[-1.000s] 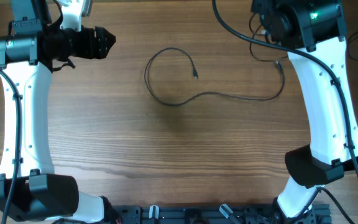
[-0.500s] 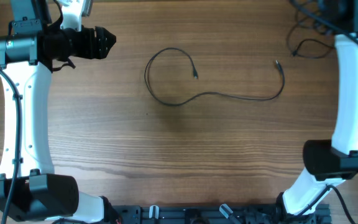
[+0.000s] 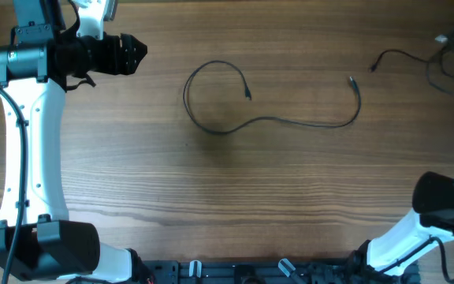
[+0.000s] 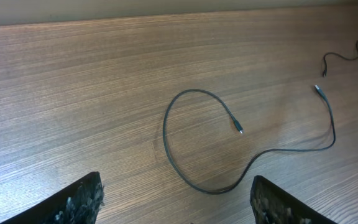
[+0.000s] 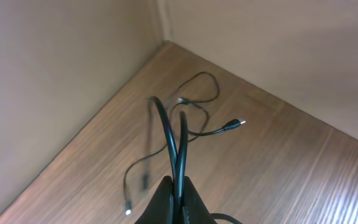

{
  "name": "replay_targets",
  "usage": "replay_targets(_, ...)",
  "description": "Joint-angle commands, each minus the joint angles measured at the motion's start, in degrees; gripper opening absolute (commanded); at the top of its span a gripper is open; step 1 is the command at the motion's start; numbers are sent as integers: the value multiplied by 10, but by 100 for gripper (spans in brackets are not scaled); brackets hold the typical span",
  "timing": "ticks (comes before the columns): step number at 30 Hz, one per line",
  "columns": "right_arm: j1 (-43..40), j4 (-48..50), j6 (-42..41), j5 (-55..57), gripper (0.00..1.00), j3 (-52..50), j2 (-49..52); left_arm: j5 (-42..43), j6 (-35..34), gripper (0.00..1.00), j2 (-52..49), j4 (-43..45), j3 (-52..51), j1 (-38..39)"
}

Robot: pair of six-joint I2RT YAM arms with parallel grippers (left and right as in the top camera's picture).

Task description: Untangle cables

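Mid-counter [image 3: 211, 197], one lone cable [image 3: 298, 121] — looped at its left end, then curving along to a plug on the right. Off to that cable's left, the left hand [image 4: 178, 208]: released, fingers spread wide, touching nothing. Over the far right corner, the right hand [image 5: 174, 190], clenched on a doubled black strand [image 5: 178, 165] rising from its fingertips. Beneath, other cables [image 5: 227, 127] in a loose tangle — one loose end close to the lone one's right plug.

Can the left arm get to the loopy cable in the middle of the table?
Probably yes. The left pincer is open and faces the looped cable, which lies alone on the bare table with nothing between them.
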State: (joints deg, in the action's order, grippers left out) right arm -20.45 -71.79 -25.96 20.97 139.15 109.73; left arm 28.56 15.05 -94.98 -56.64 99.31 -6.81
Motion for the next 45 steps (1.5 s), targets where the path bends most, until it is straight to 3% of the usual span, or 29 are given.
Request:
replay_targets(1,-50,-6,-12,-49,5,4,35,10,-5,78,-4,0,-1,3)
replay_targets(7,-86,-7,-26,-61,5,4,95,10,-4,78,-4,3,-1,15)
replay_targets(24,-99,129,3,15,5,4,268,10,12,77,-4,17,-1,45)
replay_targets(38,-218,121,5,-21,5,4,274,10,12,77,-4,17,-1,45)
replay_targets(45,-224,120,5,-44,5,3,275,21,12,77,-4,17,-1,45)
